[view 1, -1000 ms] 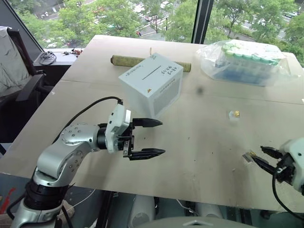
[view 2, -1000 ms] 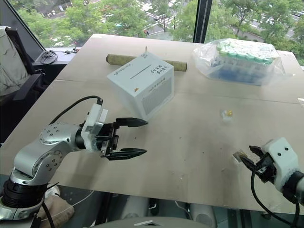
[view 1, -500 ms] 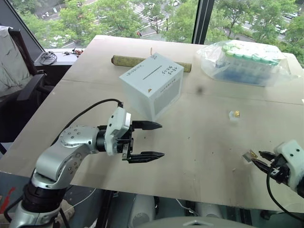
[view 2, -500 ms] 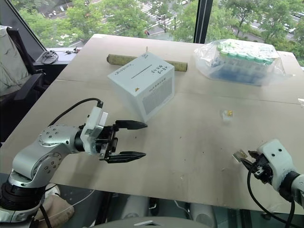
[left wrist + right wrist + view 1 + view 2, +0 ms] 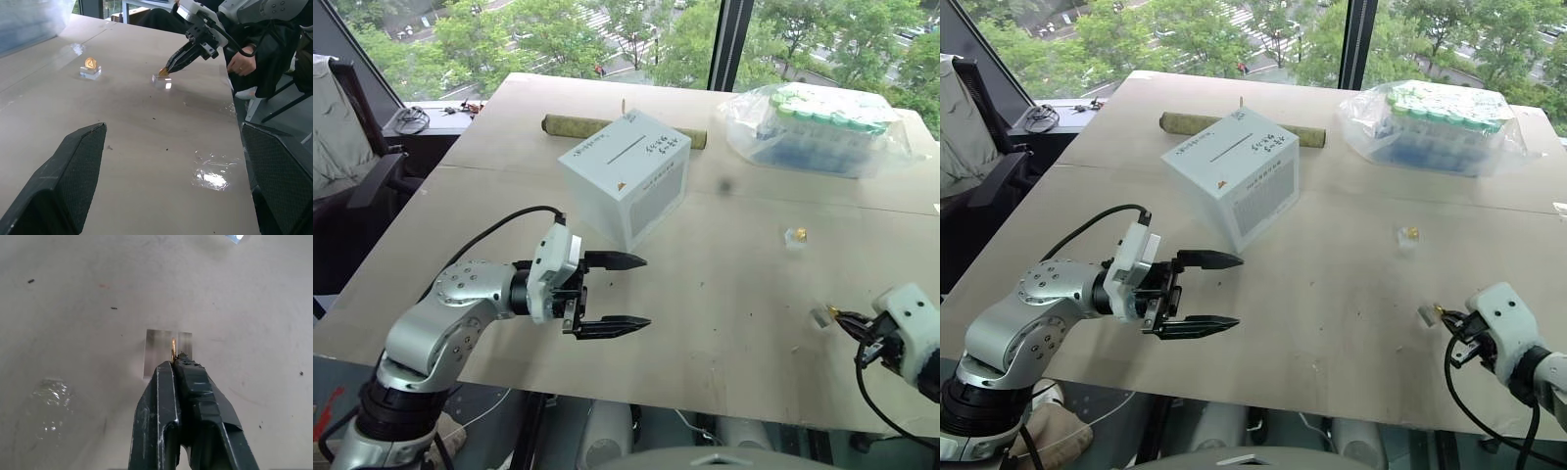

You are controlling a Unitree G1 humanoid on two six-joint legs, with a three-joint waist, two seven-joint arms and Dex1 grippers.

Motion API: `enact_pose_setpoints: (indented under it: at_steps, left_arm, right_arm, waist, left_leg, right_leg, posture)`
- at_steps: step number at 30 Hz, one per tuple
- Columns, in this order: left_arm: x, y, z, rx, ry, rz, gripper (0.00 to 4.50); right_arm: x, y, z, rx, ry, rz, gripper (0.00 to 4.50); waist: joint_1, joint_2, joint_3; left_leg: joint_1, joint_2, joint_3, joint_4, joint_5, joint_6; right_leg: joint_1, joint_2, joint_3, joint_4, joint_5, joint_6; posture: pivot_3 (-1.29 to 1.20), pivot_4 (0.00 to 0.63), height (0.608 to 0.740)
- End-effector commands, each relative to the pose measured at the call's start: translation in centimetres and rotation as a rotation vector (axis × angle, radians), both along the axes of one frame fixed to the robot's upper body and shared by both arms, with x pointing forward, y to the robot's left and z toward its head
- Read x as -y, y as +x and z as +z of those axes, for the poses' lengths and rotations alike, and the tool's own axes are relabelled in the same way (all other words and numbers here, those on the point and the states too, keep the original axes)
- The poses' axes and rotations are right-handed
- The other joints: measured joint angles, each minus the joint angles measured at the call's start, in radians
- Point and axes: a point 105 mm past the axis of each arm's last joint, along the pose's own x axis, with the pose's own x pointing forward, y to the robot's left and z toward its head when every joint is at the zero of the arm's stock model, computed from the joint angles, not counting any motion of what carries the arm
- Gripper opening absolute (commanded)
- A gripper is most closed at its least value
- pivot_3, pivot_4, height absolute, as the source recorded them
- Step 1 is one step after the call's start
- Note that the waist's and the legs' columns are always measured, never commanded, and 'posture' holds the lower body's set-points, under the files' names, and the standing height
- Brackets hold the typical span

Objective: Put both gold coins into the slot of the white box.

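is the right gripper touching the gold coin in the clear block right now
Touching. In the right wrist view the right gripper's fingers are shut on the edge of the gold coin, which stands in the clear block.

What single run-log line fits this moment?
right gripper: shut on coin at clear block | left gripper: open, idle | box: untouched

The near gold coin [image 5: 173, 346] shows only a sliver, pinched between the right pincer [image 5: 175, 363] tips.
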Motion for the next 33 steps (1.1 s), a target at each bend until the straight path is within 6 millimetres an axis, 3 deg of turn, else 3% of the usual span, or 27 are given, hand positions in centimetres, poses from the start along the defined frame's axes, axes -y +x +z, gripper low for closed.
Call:
enact_pose_setpoints:
  at_steps: [1,4,9,13,17,21,23,33]
  left_arm:
    - [-0.1,-0.1,0.8,0.053,-0.004,-0.01,4.5]
    - [0.0,0.0,0.8,0.047,-0.015,-0.003,4.5]
    - [0.6,1.0,2.1,-0.032,-0.098,0.053,4.5]
    - [1.3,1.3,3.1,-0.135,-0.144,0.033,4.5]
    - [2.2,2.4,4.2,-0.189,-0.214,0.019,4.5]
    - [3.8,3.3,5.0,-0.227,-0.274,-0.036,3.4]
    - [4.5,3.4,5.2,-0.23,-0.283,-0.059,2.43]
    - [7.1,2.8,5.4,-0.238,-0.302,-0.194,2.43]
  right_arm:
    - [-0.4,0.1,0.9,0.031,-0.004,0.012,0.02]
    - [-0.4,0.1,1.3,0.043,0.004,0.008,0.02]
    - [-0.7,0.4,4.2,0.14,0.102,0.006,0.02]
    - [-2.6,0.4,6.9,0.209,0.238,0.086,0.02]
    - [-6.1,0.5,9.7,0.262,0.364,0.228,0.02]
    - [-9.9,0.2,11.6,0.284,0.445,0.373,0.0]
    - [-11.4,0.1,12.4,0.284,0.473,0.434,0.0]
    - [-14.3,-0.2,14.0,0.269,0.511,0.548,0.0]
  waist:
    - [0.001,0.0,0.0]
    - [0.0,0.0,0.0]
    - [0.001,0.0,0.0]
    - [0.0,0.0,0.0]
    - [0.0,0.0,0.0]
    - [0.0,-0.001,0.001]
    - [0.0,-0.001,0.001]
    - [0.001,-0.003,0.002]
  left_leg:
    - [0.0,0.0,0.0,0.0,0.0,0.0]
    - [0.0,0.0,0.0,0.0,0.0,0.0]
    - [0.0,0.0,-0.001,0.001,0.0,0.001]
    - [0.001,0.0,-0.002,0.002,0.0,0.001]
    - [0.002,0.0,-0.005,0.003,0.002,0.004]
    - [0.002,-0.001,-0.007,0.005,0.002,0.004]
    - [0.001,-0.002,-0.007,0.005,0.002,0.004]
    - [0.0,-0.003,-0.009,0.006,0.002,0.005]
  right_leg:
    - [0.0,0.0,0.0,0.0,0.0,0.0]
    - [0.0,0.0,0.0,0.0,0.0,0.0]
    - [0.002,0.0,-0.001,0.0,0.0,0.0]
    - [0.004,0.001,-0.001,0.001,0.0,0.0]
    - [0.006,0.001,-0.002,0.002,0.0,0.0]
    - [0.007,0.002,-0.003,0.002,0.0,0.0]
    - [0.007,0.001,-0.003,0.002,0.0,0.0]
    - [0.008,0.001,-0.004,0.002,0.002,-0.004]
  posture:
    - [0.0,0.15,0.74]
    - [0.0,0.15,0.74]
    - [0.0,0.15,0.74]
    - [0.0,0.15,0.74]
    - [0.0,0.15,0.74]
    - [0.0,0.15,0.74]
    - [0.0,0.15,0.74]
    - [0.0,0.15,0.74]
